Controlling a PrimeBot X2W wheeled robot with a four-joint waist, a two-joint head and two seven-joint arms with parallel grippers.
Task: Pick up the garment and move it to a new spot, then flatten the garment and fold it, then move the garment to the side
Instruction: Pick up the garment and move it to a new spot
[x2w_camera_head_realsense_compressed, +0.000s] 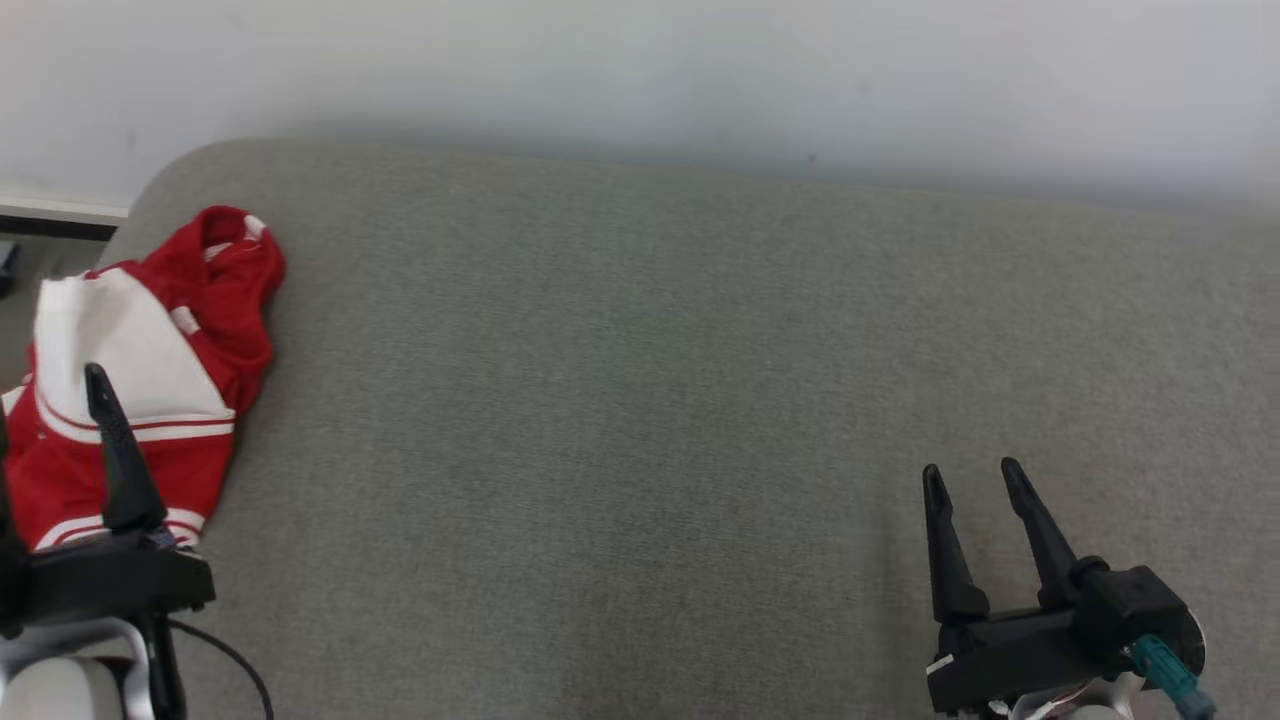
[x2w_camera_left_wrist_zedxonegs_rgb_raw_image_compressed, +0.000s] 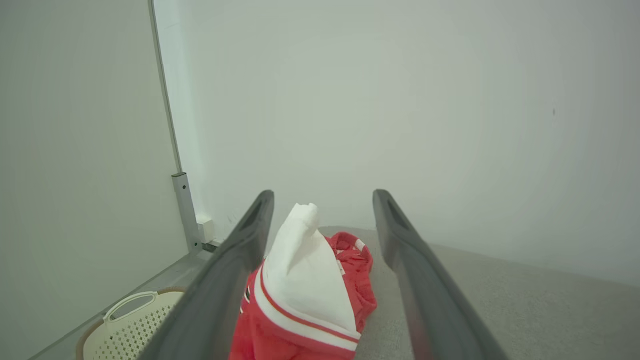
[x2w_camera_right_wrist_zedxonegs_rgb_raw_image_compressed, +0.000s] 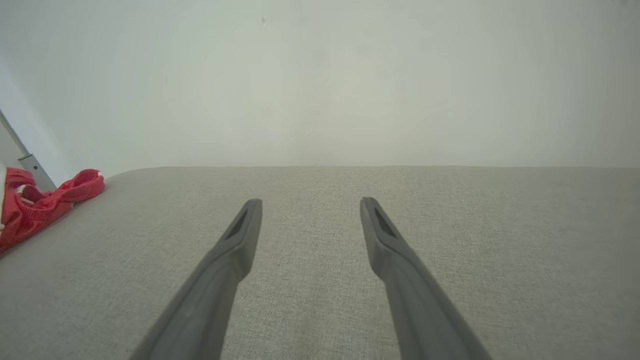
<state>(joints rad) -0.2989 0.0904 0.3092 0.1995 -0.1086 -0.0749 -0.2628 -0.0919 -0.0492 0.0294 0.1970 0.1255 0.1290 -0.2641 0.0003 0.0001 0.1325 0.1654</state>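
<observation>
2 spread, empty tools: left tool (x2w_camera_left_wrist_zedxonegs_rgb_raw_image_compressed: 323, 196) close over the red-and-white garment (x2w_camera_left_wrist_zedxonegs_rgb_raw_image_compressed: 305, 272), right tool (x2w_camera_head_realsense_compressed: 971, 468) well apart from it

I am looking down at a broad grey surface (x2w_camera_head_realsense_compressed: 640, 400) covered in woven fabric. It is taking up most of my head view, from the lower edge up to its far edge, and its far left corner is curving round at the upper left of the frame. A crumpled red garment with white panels and white stripes (x2w_camera_head_realsense_compressed: 150, 370) is lying directly on it at the left edge of the frame. It is bunched into a heap, with its red end pointing toward the rounded corner. In my left wrist view a white fold of it is standing up in a peak.
</observation>
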